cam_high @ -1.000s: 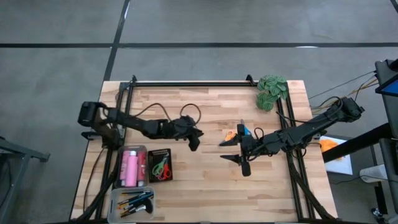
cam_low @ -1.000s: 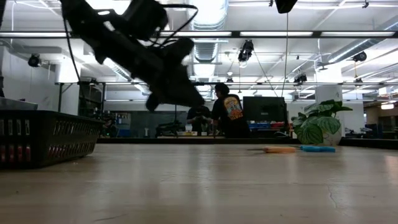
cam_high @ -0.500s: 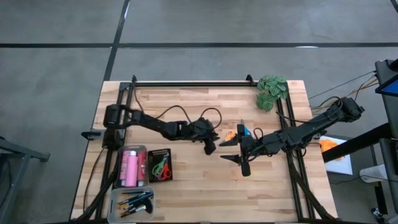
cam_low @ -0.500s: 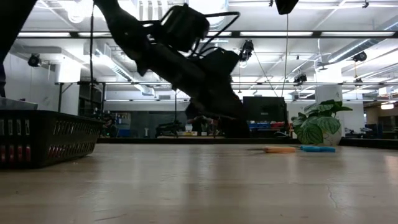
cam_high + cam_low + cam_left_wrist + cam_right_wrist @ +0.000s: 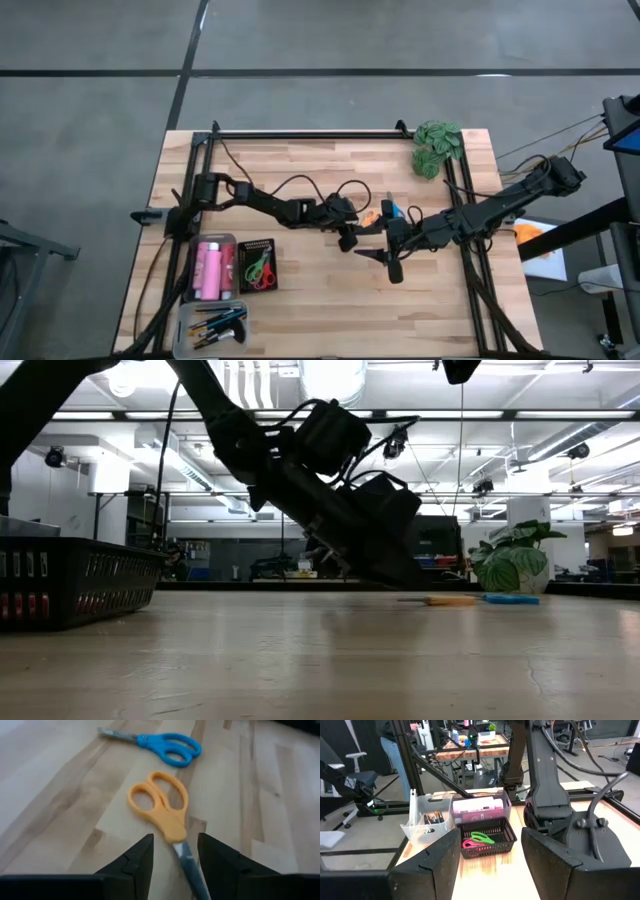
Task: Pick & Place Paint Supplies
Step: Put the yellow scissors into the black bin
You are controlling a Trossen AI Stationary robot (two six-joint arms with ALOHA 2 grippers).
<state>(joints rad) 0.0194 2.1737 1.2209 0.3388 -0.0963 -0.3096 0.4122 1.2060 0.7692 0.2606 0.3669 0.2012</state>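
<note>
Bins at table's 8 o'clock (image 5: pixel 215 240) already hold bottles, brushes, scissors. Orange scissors (image 5: pixel 162 815) and blue scissors (image 5: pixel 167 747) remain at centre. Left gripper (image 5: pixel 175 857) fingers spread, straddling orange pair's blades, nothing grasped; right gripper (image 5: pixel 487 857) released, waiting above centre.

grey concrete floor (image 5: pixel 330 40), ceiling strip lights (image 5: pixel 480 415), wooden workbench (image 5: pixel 470 751)

No text, label, brand, number or sign could be read anywhere in these views.
</note>
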